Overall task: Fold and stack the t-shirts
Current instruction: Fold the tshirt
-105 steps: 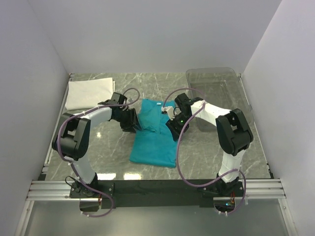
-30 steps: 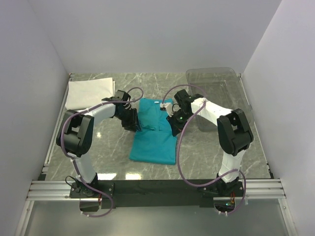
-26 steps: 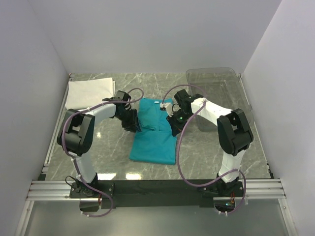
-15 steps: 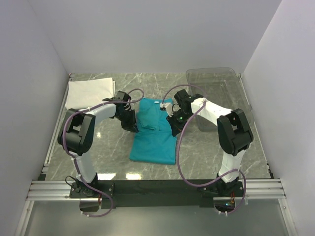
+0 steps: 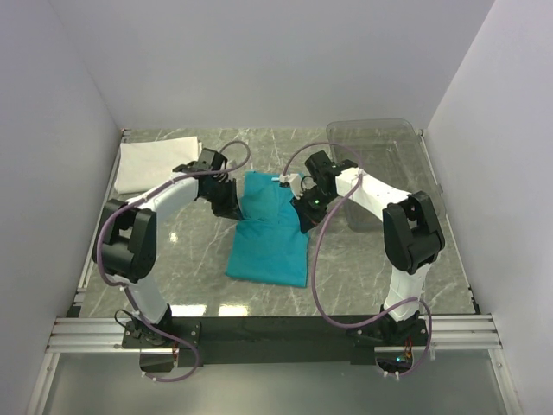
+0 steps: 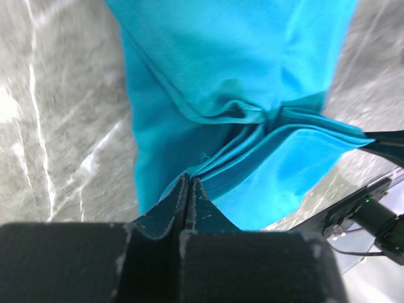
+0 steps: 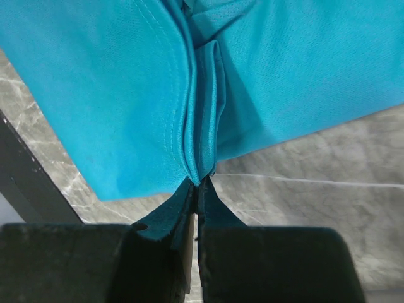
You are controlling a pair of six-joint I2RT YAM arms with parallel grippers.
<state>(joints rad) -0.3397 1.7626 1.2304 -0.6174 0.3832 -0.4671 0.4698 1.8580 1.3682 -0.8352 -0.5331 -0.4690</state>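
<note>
Firmly pinches a bunched edge of the teal shirt [image 6: 240,63] in the left gripper [image 6: 189,186], fingers pressed together with only cloth between them. Pinches the opposite edge the same way in the right gripper [image 7: 197,186], fingers closed flat on a gathered hem. Holds the upper part of the cloth stretched between the two grippers, creased into folds that run from one grip toward the other. Shows the lower part of the shirt lying flat on the grey marbled table [image 5: 363,259], spread from the grippers back toward the arm bases. Shows, well off to the outer side of the left gripper and farther away, the white shirt [image 5: 155,162] folded flat on the table. Shows, near the right gripper on its outer side and a little beyond it, a clear plastic bin [image 5: 389,143].
</note>
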